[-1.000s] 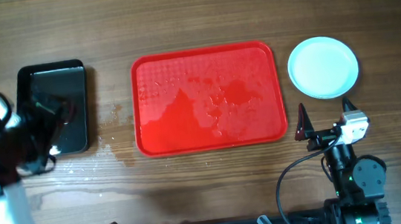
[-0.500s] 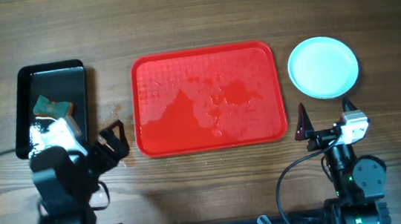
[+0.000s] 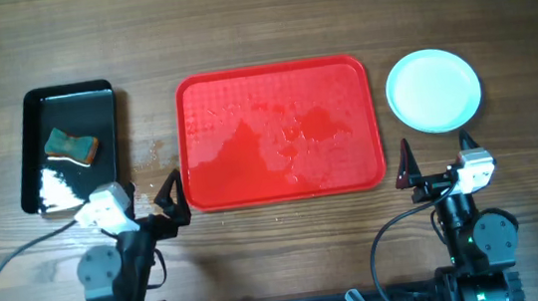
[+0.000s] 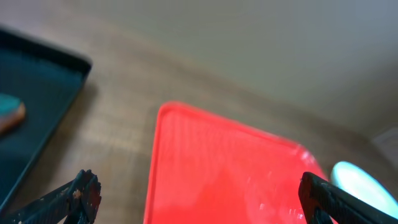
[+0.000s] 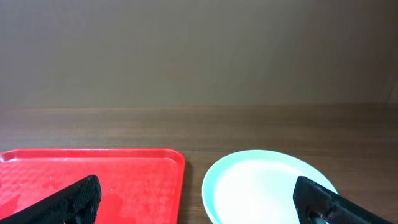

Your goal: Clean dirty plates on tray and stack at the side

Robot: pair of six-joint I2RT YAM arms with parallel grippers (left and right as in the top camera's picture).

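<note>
The red tray (image 3: 280, 132) lies at the table's middle, wet and with no plates on it; it also shows in the left wrist view (image 4: 217, 174) and the right wrist view (image 5: 93, 180). The pale plates (image 3: 433, 90) sit as one round stack to the tray's right, seen too in the right wrist view (image 5: 270, 186) and at the edge of the left wrist view (image 4: 360, 180). How many are stacked I cannot tell. My left gripper (image 3: 160, 207) is open and empty near the tray's front left corner. My right gripper (image 3: 438, 165) is open and empty just in front of the plates.
A glossy black tray (image 3: 70, 146) at the left holds a green and orange sponge (image 3: 70, 146) and shows white glare (image 3: 55, 188). Water drops lie on the wood beside the red tray's left edge (image 3: 157, 152). Both arm bases stand at the table's front edge.
My left arm has drawn back from the black tray toward the front edge, leaving the sponge in that tray. The right arm has not moved.
</note>
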